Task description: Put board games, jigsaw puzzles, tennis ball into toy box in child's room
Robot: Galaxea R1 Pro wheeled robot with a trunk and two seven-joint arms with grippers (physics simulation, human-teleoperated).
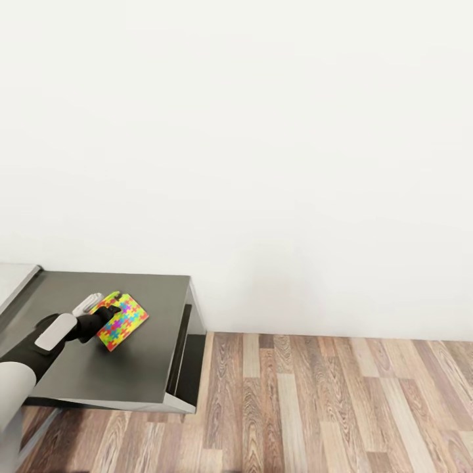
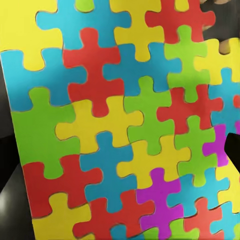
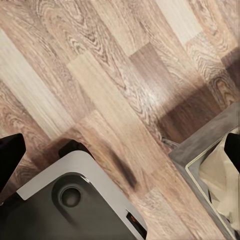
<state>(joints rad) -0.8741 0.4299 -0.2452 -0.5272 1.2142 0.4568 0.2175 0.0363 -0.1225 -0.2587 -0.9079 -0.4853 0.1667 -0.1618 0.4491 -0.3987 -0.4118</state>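
Observation:
A jigsaw puzzle (image 1: 126, 322) of bright interlocking pieces is held above the dark-grey lower section of the table (image 1: 148, 368). My left gripper (image 1: 108, 314) holds it, its black fingers at the board's near-left edge. Close up, in the left wrist view, the same jigsaw puzzle (image 2: 120, 125) faces the camera. One dark fingertip (image 2: 232, 150) shows at the frame's edge, standing wide; the other is hidden behind the board. A yellow-green corner (image 1: 113, 297) peeks out behind the gripper; I cannot tell what it is. My right gripper (image 3: 120, 150) hangs open over the floor with nothing in it.
A strip of the light-grey desk top (image 1: 13, 279) joins the dark section at the left. White wall stands behind, wood-plank floor (image 1: 341, 401) to the right. In the right wrist view, my own base (image 3: 75, 200) and a corner of the bed (image 3: 220, 165) sit below the gripper.

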